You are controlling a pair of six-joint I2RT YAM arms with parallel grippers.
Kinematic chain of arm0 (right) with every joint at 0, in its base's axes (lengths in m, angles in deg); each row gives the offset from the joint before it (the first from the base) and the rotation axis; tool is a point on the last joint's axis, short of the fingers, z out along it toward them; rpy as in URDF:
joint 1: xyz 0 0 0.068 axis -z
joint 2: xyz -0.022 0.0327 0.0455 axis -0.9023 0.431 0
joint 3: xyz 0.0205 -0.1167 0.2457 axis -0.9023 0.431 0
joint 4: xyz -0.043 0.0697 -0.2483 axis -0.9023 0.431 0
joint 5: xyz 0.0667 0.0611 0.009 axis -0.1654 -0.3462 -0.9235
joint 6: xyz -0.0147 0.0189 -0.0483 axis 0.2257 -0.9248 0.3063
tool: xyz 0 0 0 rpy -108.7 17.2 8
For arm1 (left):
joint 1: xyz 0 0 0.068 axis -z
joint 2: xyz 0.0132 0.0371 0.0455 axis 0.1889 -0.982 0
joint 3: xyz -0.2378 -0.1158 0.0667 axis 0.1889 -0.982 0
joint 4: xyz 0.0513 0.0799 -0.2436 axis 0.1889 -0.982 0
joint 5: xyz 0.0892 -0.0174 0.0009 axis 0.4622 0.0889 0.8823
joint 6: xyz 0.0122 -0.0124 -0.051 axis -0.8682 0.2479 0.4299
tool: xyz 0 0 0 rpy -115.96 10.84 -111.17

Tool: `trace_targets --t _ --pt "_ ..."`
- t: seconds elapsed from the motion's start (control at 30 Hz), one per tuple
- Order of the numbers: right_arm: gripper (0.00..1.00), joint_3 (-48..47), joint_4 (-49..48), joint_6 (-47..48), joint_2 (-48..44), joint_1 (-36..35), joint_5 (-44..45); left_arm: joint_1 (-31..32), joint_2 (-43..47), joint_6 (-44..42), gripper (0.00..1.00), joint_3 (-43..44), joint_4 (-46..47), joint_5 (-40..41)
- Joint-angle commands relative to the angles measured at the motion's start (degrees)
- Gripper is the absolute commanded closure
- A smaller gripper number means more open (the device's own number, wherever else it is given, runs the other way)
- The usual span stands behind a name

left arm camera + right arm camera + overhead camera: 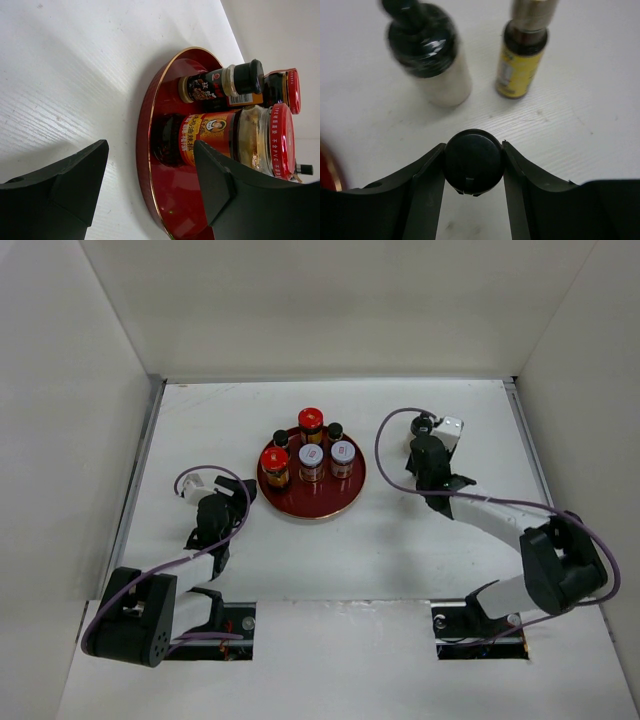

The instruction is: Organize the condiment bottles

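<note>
Overhead, white table (400, 550) between plain white walls (330, 300); left tool (150, 150) wide, right tool (473, 145) tight around a black-capped bottle (472, 169).

You could read "PVC" among white Chinese characters on the red lid (283, 142) of the near jar (220, 137). Its label and that of the small black-capped bottle (220, 84) bore Chinese characters; print on the yellow bottle (520, 65) was too blurred.

Bright, even light from above; faint, soft shadows. Glare whitens the table (100, 60) in the left wrist view. The white black-capped bottle (432, 60) looks blurred.
</note>
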Motion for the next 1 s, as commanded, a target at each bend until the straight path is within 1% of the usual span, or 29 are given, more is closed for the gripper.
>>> trace_targets --t 0.0,0.1,0.2,0.33,0.43,0.6,0.73,0.87,0.97 --pt "0.59 -0.6 -1.9 1.2 -6.4 -6.0 1.0 -0.1 0.7 -0.5 0.33 1.5 2.6 0.5" --pt "0.59 -1.9 -0.1 0.7 -8.4 -12.7 -0.2 0.3 0.5 -0.6 0.33 1.6 2.8 0.8" --pt "0.59 -5.0 0.2 -0.5 -7.5 -19.1 -2.2 0.5 -0.1 -0.6 0.33 1.8 2.9 0.9" --pt "0.58 -11.8 -2.3 -0.5 -0.7 -26.3 -5.4 0.1 1.2 -0.7 0.33 1.5 2.5 1.1" --pt "0.58 -17.1 -5.0 0.5 5.4 -30.1 -7.2 -0.5 1.5 -0.7 0.33 1.2 2.4 1.0" --pt "0.58 -24.9 -6.0 1.8 15.4 -33.6 -8.1 -1.2 2.0 -0.7 0.33 0.9 2.2 0.8" --pt "0.58 -29.3 -6.0 3.3 21.9 -35.3 -7.7 -1.6 2.1 -0.3 0.33 0.9 2.1 0.1" --pt "0.58 -31.8 -5.2 4.6 25.8 -37.4 -6.0 -1.7 1.6 -0.3 0.33 0.9 2.1 0.1" --pt "0.56 -32.3 -3.6 3.8 27.7 -38.2 -5.1 -1.8 1.6 -0.3 0.33 0.9 2.2 -0.1"
